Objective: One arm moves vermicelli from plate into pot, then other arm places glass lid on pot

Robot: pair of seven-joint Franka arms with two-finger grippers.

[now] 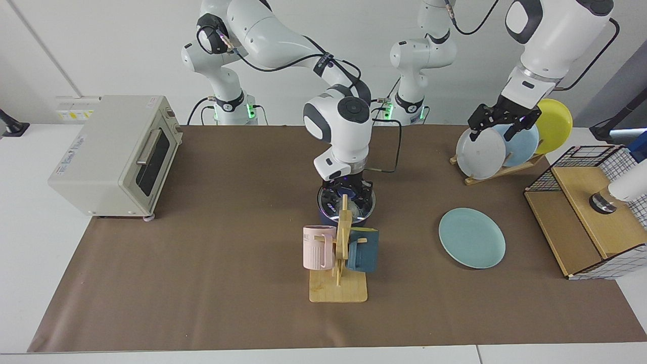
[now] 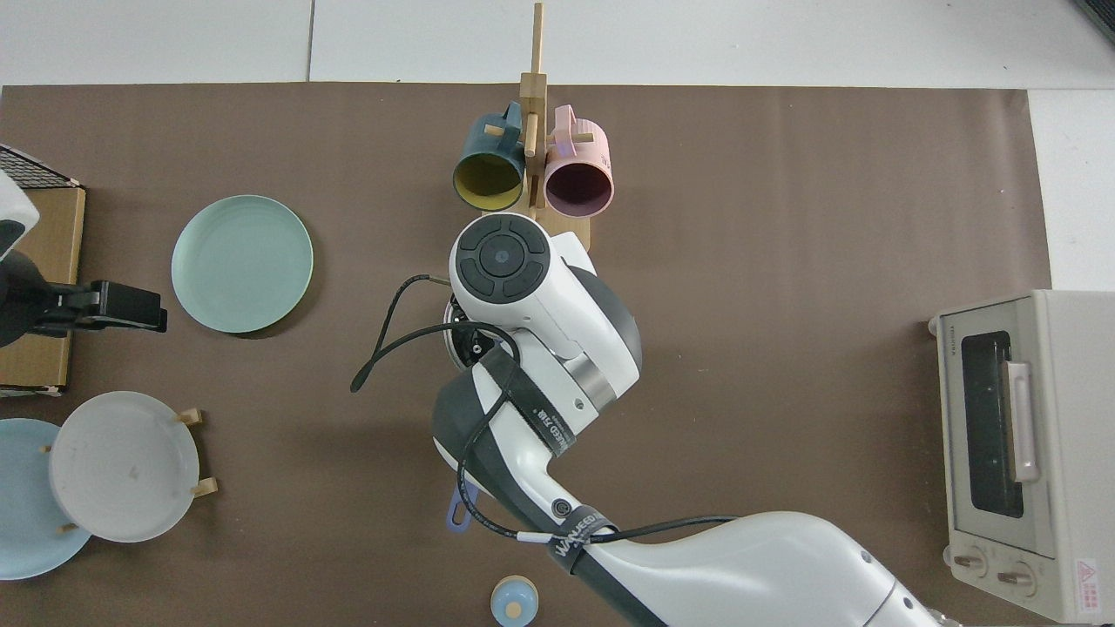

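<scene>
The navy pot [image 1: 324,214] stands mid-table behind the mug rack, and its blue handle [image 2: 458,508] sticks out from under the arm in the top view. The glass lid [image 1: 361,208] lies on the pot, with something pale showing through it. My right gripper [image 1: 348,194] is right over the lid's centre, and the rack hides the contact. The teal plate [image 1: 471,237] [image 2: 242,263] lies bare; no vermicelli shows on it. My left gripper [image 1: 493,132] [image 2: 131,306] hangs open and holding nothing in front of the racked plates.
A wooden mug rack [image 1: 339,263] holding a pink and a dark teal mug stands just in front of the pot. A toaster oven [image 1: 113,154] sits at one end. A plate rack [image 1: 498,146] and a wire-and-wood crate [image 1: 586,217] sit at the other.
</scene>
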